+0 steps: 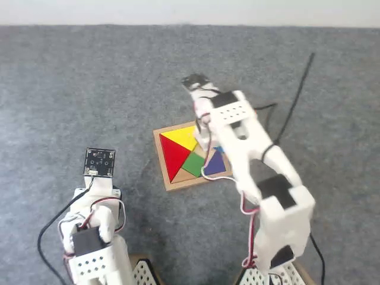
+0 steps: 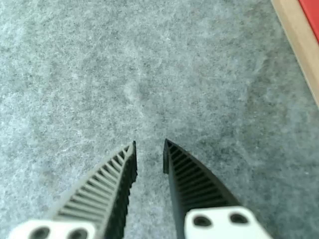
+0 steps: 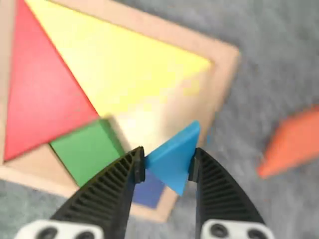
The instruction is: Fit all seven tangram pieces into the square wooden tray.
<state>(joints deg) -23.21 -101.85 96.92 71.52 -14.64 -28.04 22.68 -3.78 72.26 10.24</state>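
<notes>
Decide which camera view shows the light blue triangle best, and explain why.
The right wrist view: the light blue triangle sits large between the right gripper's fingers, above the wooden tray. In the high view the right arm covers that spot. The left wrist view faces grey carpet and the tray's edge.

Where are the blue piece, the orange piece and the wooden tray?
blue piece (image 3: 172,157): right wrist view, middle of its face.
orange piece (image 3: 291,144): right wrist view, its middle.
wooden tray (image 3: 224,64): right wrist view, rim near a corner.
</notes>
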